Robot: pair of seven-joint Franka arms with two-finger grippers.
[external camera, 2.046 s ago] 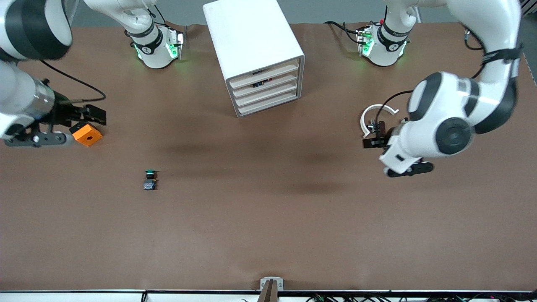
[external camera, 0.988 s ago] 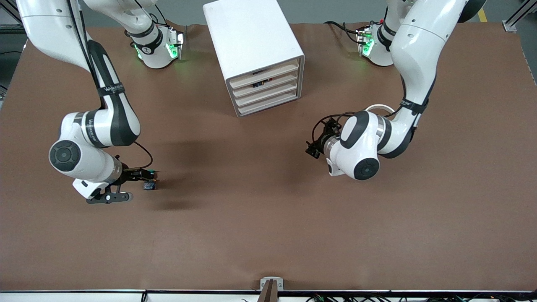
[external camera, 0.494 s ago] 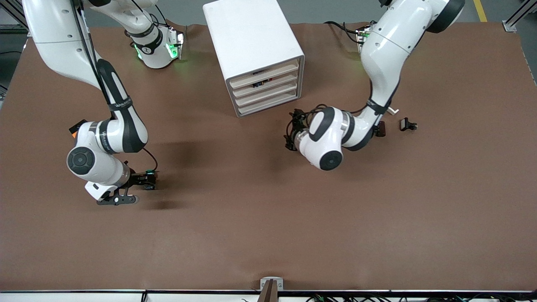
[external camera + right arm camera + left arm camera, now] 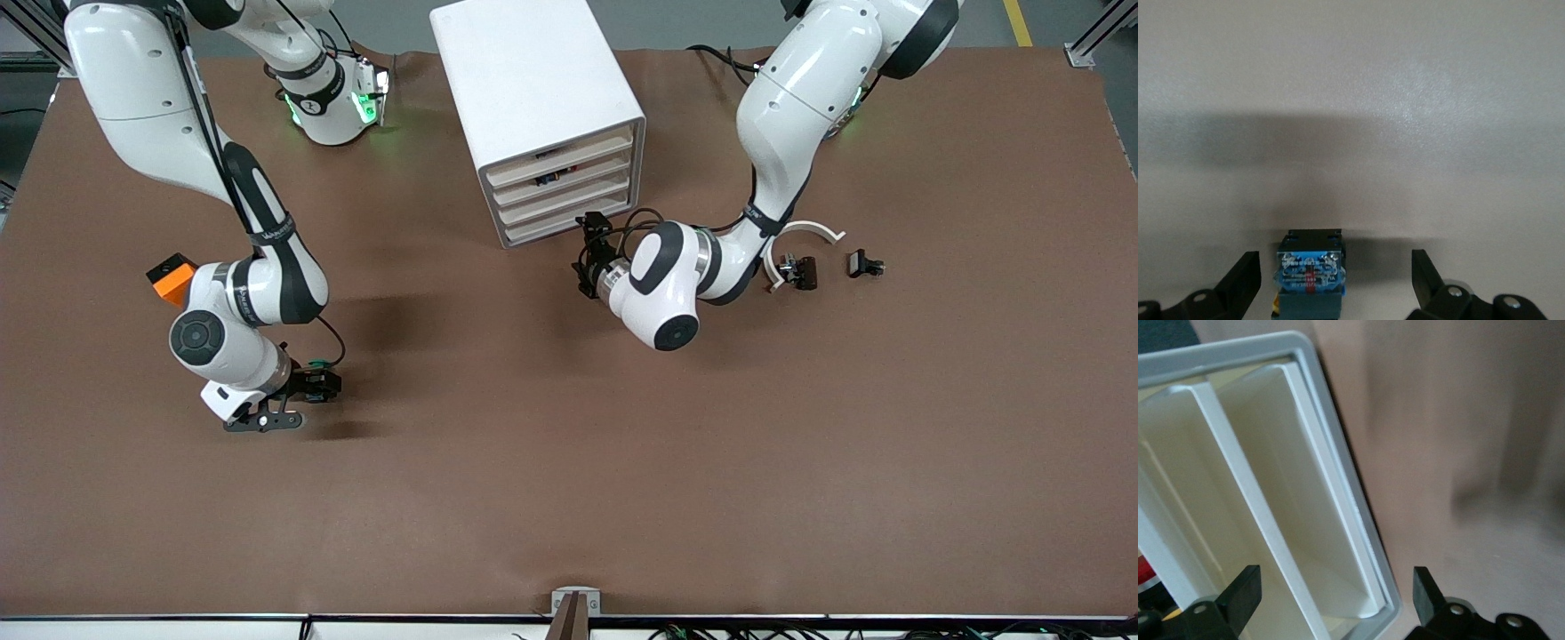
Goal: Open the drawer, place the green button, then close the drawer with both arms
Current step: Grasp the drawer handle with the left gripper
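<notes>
Table (image 4: 569, 498): brown surface carrying everything listed.

Arms: two, white with black joint bands. Right arm (image 4: 258, 267) bends down toward its own end of the table; left arm (image 4: 765, 133) reaches toward the cabinet.

Cabinet (image 4: 533, 98): white, rounded corners, four shallow pale-fronted drawers (image 4: 562, 185) stacked, all pushed in.

Left gripper (image 4: 590, 253): just beside the lowest drawer's front corner, fingers (image 4: 1238, 597) spread wide, nothing between them.

Right gripper (image 4: 322, 384): low at the table, fingers (image 4: 1241, 280) spread on either side of the button without touching it.

Block (image 4: 172, 276): orange, partly hidden by the right arm.

Ring piece (image 4: 805, 228): white, curved, by the left arm's elbow.

Clips (image 4: 865, 264): small, black, beside the ring.

Button (image 4: 1308, 273): tiny, black body with a blue labelled base facing the wrist camera; green cap just visible in the front view. Lies on the table well apart from the cabinet, nearer the camera.
</notes>
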